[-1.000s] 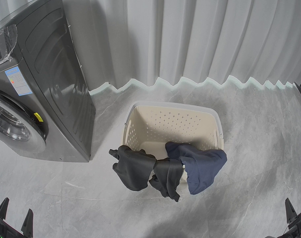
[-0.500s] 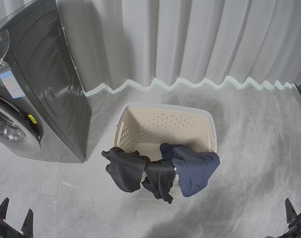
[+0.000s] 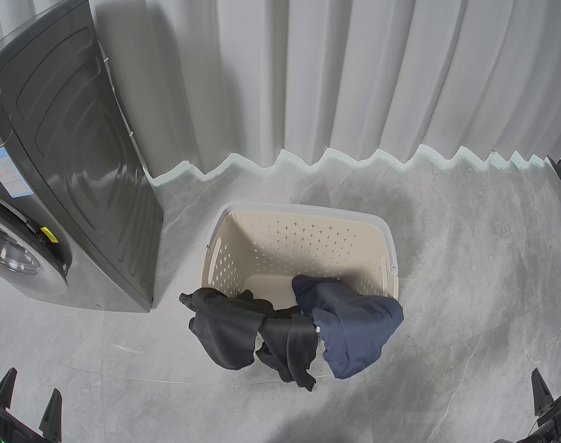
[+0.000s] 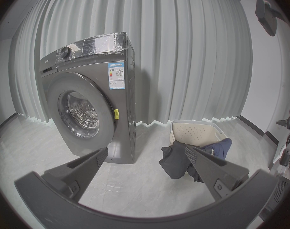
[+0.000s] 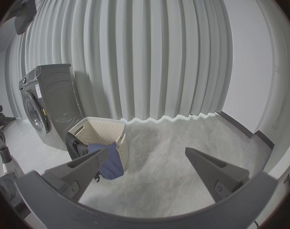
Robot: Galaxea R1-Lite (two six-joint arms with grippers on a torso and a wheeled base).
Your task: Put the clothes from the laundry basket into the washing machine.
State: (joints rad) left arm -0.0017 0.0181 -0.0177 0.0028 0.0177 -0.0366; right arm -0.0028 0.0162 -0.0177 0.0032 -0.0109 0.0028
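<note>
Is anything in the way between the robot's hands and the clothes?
Nothing visible. Only bare floor lies between the left gripper, the right gripper and the clothes draped over the laundry basket. The door of the washing machine looks shut, though, blocking the way in.

Soft, bright, even light fills the whole room around me. The washing machine (image 3: 77,155) throws a dim shadow across the curtain (image 3: 354,63) beside it and carries a pale sheen on its side. The laundry basket (image 3: 305,207) leaves a faint shadow on the glossy floor (image 3: 477,266). Both wrist views bulge outward, with black corners.
</note>
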